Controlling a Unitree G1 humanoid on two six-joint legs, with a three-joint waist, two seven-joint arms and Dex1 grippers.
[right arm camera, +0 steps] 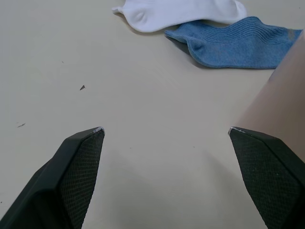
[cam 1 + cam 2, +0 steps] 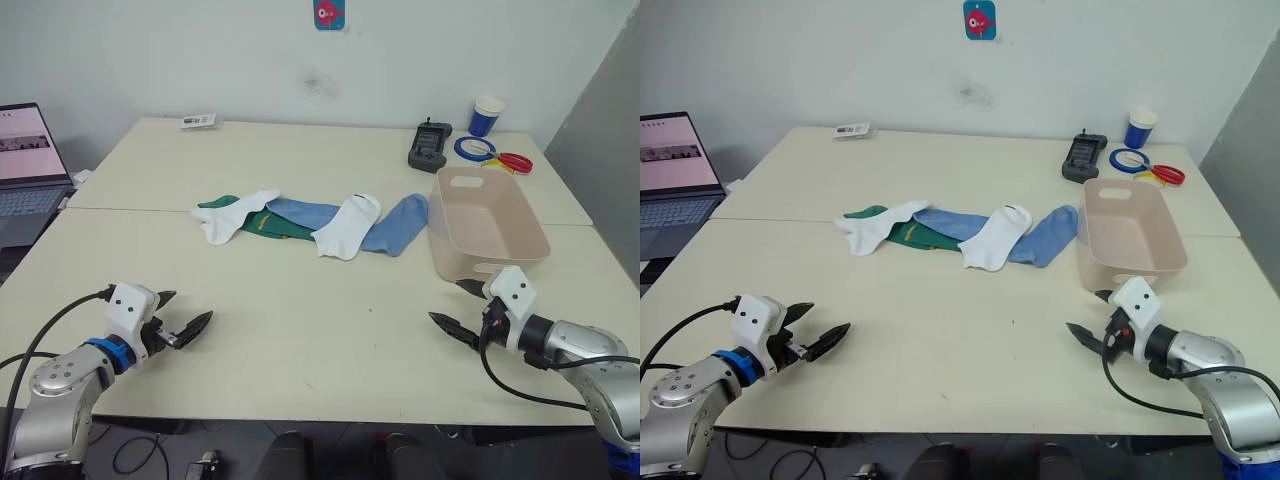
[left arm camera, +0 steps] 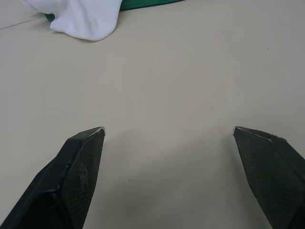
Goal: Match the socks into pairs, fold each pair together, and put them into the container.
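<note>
Now | left hand (image 2: 182, 318) spread, right hand (image 2: 458, 308) spread | bare table (image 2: 320, 330) between | container (image 2: 487, 222) beside right hand

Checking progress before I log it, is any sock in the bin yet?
No, the bin holds nothing, and the socks lie in a row on the table beside it.

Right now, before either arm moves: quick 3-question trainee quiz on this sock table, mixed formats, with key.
1. True or false: the pale pink-beige rectangular plastic bin already holds a sock.
2. Which soft sock lies nearest the bin? A) a white one B) the light blue sock C) the dark green one
3. Fill in: the left gripper and right gripper both hover with fingers ____ near the front of the cream table.

Key: 1 false; 2 B; 3 open.
</note>
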